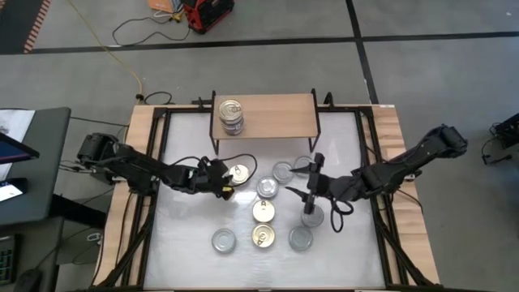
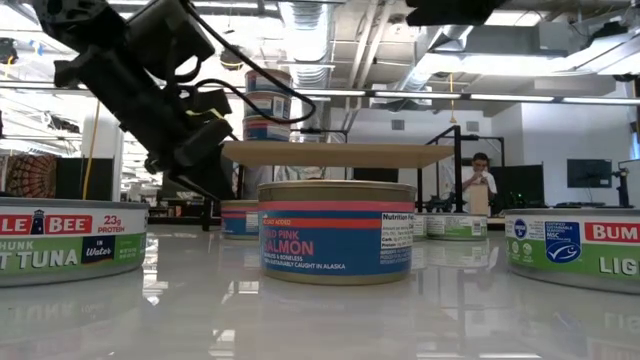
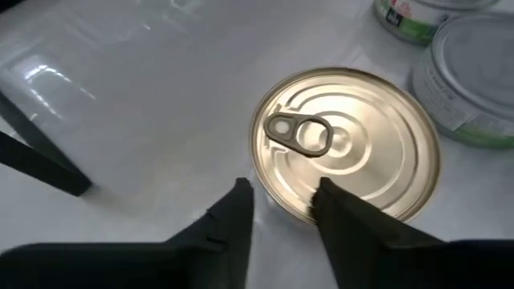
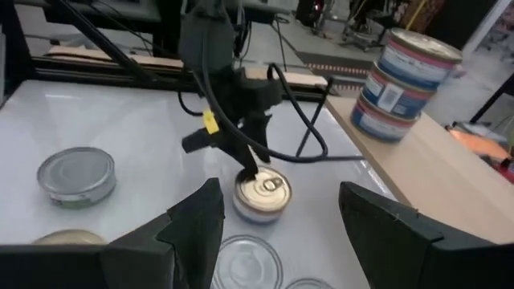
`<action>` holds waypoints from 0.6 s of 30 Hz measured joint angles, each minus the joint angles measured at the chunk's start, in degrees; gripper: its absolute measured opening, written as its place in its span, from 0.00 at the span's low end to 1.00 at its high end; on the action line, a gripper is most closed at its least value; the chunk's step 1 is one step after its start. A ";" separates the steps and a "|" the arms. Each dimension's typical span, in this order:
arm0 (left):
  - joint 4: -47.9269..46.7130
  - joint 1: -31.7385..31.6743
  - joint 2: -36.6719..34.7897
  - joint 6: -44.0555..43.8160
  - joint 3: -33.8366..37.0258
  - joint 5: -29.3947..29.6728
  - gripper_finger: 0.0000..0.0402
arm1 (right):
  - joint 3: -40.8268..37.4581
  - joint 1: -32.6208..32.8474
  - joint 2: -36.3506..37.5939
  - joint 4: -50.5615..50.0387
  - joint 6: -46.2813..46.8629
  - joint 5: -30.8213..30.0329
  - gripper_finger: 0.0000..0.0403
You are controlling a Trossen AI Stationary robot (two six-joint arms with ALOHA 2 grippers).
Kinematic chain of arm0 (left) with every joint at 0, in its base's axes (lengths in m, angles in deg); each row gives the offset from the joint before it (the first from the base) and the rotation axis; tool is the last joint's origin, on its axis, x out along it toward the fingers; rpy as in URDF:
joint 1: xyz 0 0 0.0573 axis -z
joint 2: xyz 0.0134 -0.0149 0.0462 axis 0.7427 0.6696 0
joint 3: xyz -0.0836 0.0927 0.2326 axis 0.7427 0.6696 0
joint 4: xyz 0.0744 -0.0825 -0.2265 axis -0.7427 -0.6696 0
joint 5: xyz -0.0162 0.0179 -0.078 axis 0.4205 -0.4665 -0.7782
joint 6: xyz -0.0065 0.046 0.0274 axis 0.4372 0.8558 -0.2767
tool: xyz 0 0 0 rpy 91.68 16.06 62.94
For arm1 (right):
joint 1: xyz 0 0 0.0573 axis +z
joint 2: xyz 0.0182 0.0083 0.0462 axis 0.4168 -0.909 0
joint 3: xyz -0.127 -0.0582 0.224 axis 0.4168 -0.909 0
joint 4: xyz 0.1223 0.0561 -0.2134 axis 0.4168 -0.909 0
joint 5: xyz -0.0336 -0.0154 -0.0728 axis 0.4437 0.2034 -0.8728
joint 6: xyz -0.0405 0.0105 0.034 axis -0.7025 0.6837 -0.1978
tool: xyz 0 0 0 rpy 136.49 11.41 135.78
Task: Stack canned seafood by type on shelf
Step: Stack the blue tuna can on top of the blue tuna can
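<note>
Several flat round tins lie loose on the white table. A gold-lidded can point(image 1: 239, 172) point(image 3: 345, 144) stands on its base just in front of the shelf point(image 1: 276, 113). The shelf is a light-wood board on black legs, and a stack of cans point(image 1: 232, 116) stands on its left part. My left gripper point(image 1: 224, 178) point(image 3: 281, 205) slants down at the gold can's near-left rim. Its fingers are a little apart, one over the lid and one outside the wall. My right gripper point(image 1: 311, 191) point(image 4: 281, 233) hovers open above the cans at mid-right and holds nothing. My left gripper straddles the gold can's rim point(image 3: 273, 197) on the side nearest the arm, coming slanting down from the table's left. One fingertip point(image 3: 333, 201) lies over the lid and the other point(image 3: 239, 201) is outside the wall. I cannot tell whether either touches. The can stands flat on the table.
Silver-lidded cans point(image 1: 283, 171) point(image 1: 268, 188) lie just right of the gold can. Two more gold ones point(image 1: 263, 210) point(image 1: 263, 236) and silver ones point(image 1: 224, 239) point(image 1: 301, 238) lie nearer the front. The shelf's right part is bare. A person point(image 2: 480, 185) stands far behind.
</note>
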 joint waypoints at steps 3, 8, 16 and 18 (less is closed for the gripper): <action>1.18 -0.02 -0.02 -1.25 1.67 -0.45 0.11 | 0.13 -0.69 -1.52 1.17 -0.93 0.01 0.68; 6.51 -0.04 -0.02 -1.88 4.45 -1.40 0.01 | 0.26 -0.94 -1.27 1.22 -0.61 0.12 0.68; 6.18 -0.07 0.05 -5.29 4.82 -3.94 0.00 | 0.26 -0.47 -1.41 1.58 1.19 4.74 0.68; 5.63 -0.19 0.09 -5.47 4.83 -4.60 0.00 | 0.26 -0.67 -1.41 1.60 1.96 5.82 0.68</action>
